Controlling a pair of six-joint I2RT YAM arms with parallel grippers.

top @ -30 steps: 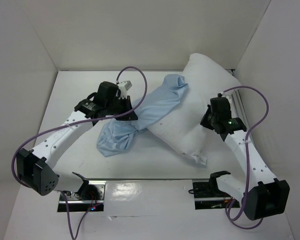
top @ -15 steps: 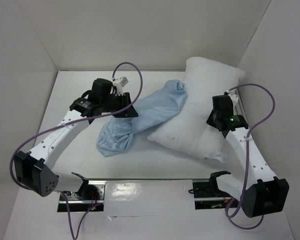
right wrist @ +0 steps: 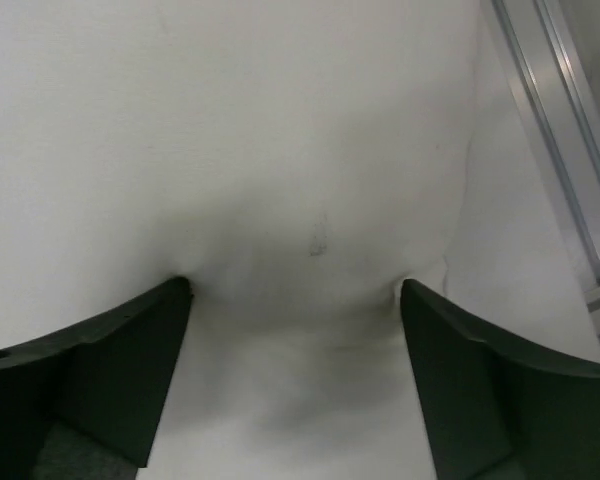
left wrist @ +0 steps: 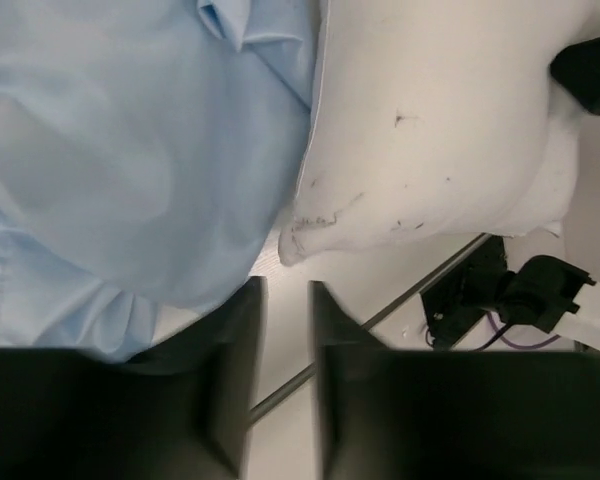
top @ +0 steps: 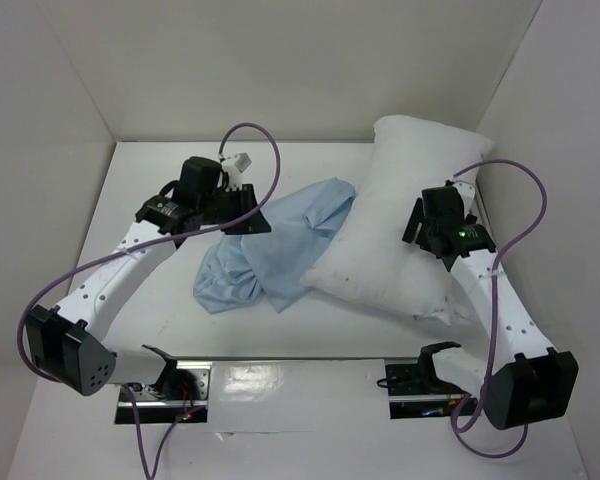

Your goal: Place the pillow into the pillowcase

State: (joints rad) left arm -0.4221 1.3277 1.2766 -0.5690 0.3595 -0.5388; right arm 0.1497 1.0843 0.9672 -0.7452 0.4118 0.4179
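The white pillow lies flat at the right of the table, one corner toward the back wall. The light blue pillowcase is crumpled on the table against the pillow's left edge. My left gripper hovers over the pillowcase's left side. In the left wrist view it is open with a narrow gap and only bare table between the fingers; the pillowcase and the pillow lie beyond. My right gripper is over the pillow's right part. In the right wrist view it is wide open, both tips denting the pillow.
White walls enclose the table on three sides. An aluminium rail runs along the right edge beside the pillow. Two black mounting brackets sit at the near edge. Purple cables loop above both arms.
Both grippers have opened. The pillow, raised a second ago, has dropped flat to the right. The pillowcase has slipped off it and slumped onto the table.
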